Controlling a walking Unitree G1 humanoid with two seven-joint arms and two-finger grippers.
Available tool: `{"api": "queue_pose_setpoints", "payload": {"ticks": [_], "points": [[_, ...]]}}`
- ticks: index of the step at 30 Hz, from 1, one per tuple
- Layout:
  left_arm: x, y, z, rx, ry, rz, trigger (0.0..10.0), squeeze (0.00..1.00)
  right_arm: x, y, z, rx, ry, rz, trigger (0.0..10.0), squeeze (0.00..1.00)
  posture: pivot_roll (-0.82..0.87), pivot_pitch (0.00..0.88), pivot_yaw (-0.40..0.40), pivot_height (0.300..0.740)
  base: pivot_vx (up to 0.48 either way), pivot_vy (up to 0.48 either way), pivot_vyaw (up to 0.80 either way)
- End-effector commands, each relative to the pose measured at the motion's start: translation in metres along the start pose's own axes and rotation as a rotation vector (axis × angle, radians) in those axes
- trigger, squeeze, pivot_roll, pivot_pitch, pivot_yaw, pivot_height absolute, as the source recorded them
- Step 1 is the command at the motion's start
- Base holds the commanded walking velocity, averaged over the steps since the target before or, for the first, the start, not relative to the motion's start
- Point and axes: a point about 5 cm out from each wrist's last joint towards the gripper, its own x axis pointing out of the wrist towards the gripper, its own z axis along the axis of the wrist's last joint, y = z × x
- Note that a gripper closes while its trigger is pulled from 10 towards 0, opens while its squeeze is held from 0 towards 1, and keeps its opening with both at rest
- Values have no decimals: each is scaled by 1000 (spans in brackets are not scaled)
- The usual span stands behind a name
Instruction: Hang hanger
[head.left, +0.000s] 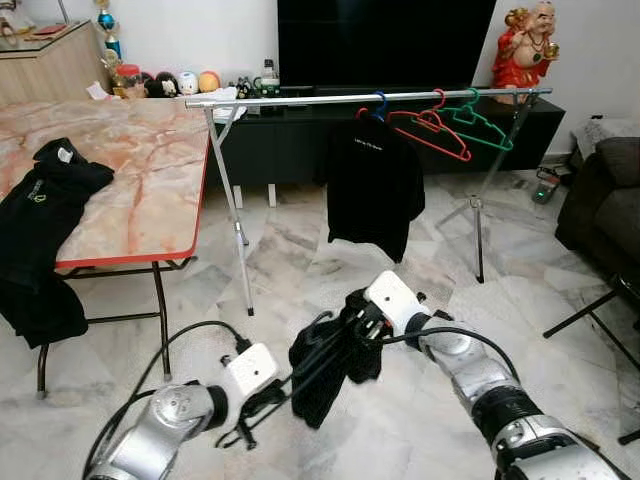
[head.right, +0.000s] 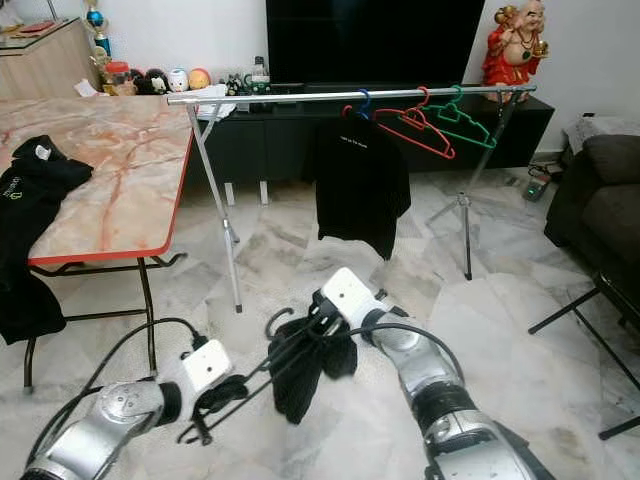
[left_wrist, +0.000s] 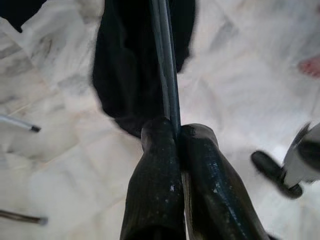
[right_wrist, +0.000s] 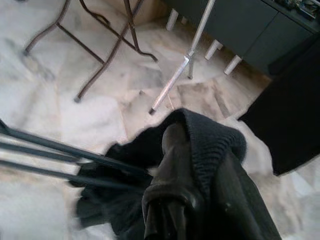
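A black hanger (head.left: 300, 372) with a black garment (head.left: 325, 385) draped on it hangs low over the floor between my two arms. My left gripper (head.left: 262, 402) is shut on the hanger's thin lower bar (left_wrist: 165, 60), its fingers (left_wrist: 157, 170) pressed together on it. My right gripper (head.left: 362, 322) is shut on the garment's knitted collar (right_wrist: 212, 140) at the hanger's upper end. Beyond stands the silver clothes rail (head.left: 350, 98), carrying a black shirt (head.left: 372, 185) on a blue hanger, a red hanger (head.left: 432, 132) and a green hanger (head.left: 482, 122).
A marble-topped table (head.left: 140, 170) with black clothes (head.left: 45, 195) on it stands to the left. The rack's legs (head.left: 232, 215) reach down to the marble floor. A dark sofa (head.left: 600, 200) and a thin black stand (head.left: 590, 312) are on the right. A TV cabinet (head.left: 290, 145) lies behind the rail.
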Motion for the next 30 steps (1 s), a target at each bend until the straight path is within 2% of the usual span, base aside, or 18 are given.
{"api": "queue_pose_setpoints", "payload": {"ticks": [1, 2, 5, 10, 18, 24, 28, 30], "points": [[-1, 4, 0, 105, 45, -11, 10000, 0, 1, -8, 11, -69, -16, -21, 10000, 0, 135, 0, -40, 740, 0, 0, 0], [-2, 5, -1, 135, 51, -18, 10000, 0, 0, -8, 11, -72, -17, -19, 10000, 0, 137, 0, -40, 740, 0, 0, 0], [-3, 6, -1, 149, 46, -24, 10000, 0, 0, -8, 11, -73, -23, -16, 10000, 0, 135, 0, -38, 740, 0, 0, 0], [-8, 18, -3, 233, 54, -12, 10000, 0, -3, -12, 10, -125, -22, -12, 10000, 0, 133, 0, -37, 740, 0, 0, 0], [-13, 26, -6, 297, 52, 0, 10000, 0, -8, -14, 3, -183, -5, 23, 10000, 0, 135, 0, -42, 740, 0, 0, 0], [-15, 33, -2, 360, 28, 7, 10000, 0, -12, -11, 1, -217, -23, 98, 10000, 0, 134, 0, -42, 740, 0, 0, 0], [-16, 38, -3, 417, 60, 7, 10000, 0, -13, -11, 1, -227, -25, 111, 10000, 0, 134, 0, -41, 740, 0, 0, 0], [-16, 39, -4, 418, 63, 12, 10000, 0, -13, -12, 0, -230, -23, 109, 10000, 0, 131, 0, -40, 740, 0, 0, 0]]}}
